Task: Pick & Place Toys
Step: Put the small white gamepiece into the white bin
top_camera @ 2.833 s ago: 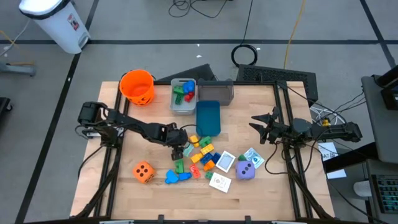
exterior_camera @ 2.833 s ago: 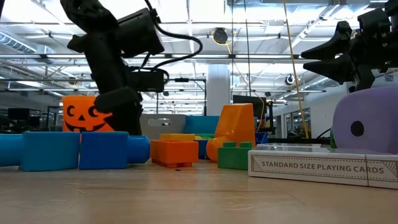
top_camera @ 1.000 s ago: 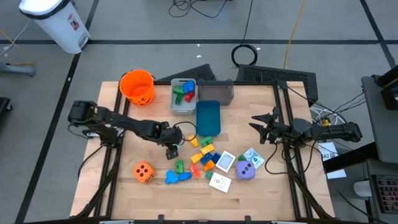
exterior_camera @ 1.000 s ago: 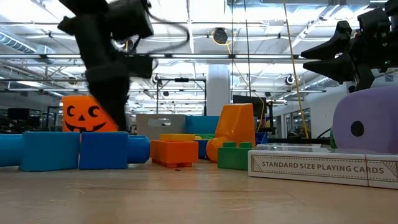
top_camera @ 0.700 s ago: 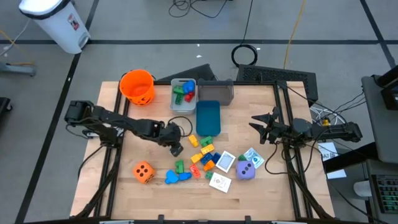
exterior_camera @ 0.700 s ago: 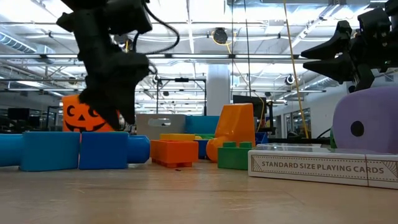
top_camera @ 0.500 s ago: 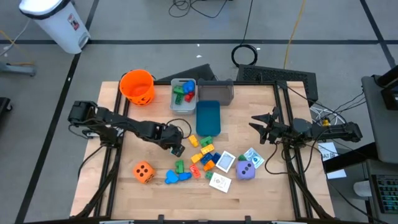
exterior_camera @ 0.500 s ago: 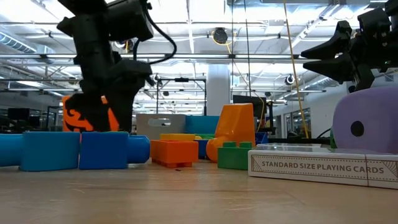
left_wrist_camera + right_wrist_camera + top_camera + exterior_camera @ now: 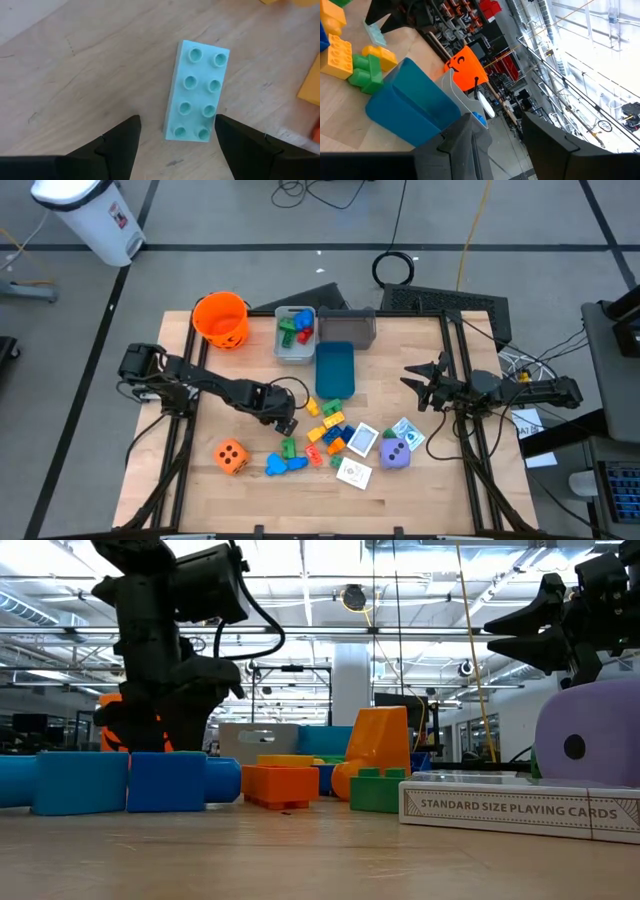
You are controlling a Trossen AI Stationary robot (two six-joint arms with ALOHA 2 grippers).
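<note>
A pale teal two-by-four block (image 9: 197,92) lies flat on the wood, studs up. My left gripper (image 9: 177,121) points down over it, open, one fingertip on each side of the block's near end and not touching it. In the high view this gripper (image 9: 284,420) stands left of a cluster of coloured blocks (image 9: 326,425) and hides the teal block. An orange dotted die (image 9: 231,456), a purple die (image 9: 396,453) and square cards (image 9: 361,440) lie nearer the front edge. My right gripper (image 9: 418,384) waits open at the table's right side, above the wood.
At the far side stand an orange pumpkin bucket (image 9: 220,318), a grey bin (image 9: 295,335) holding blocks, a darker grey bin (image 9: 352,327) and a blue bin (image 9: 334,368). Two blue blocks (image 9: 285,464) lie near the front. Bare wood shows left of my left gripper.
My left gripper has moved sideways over the teal block and has rolled about its own pointing line. Its fingers have stayed apart.
</note>
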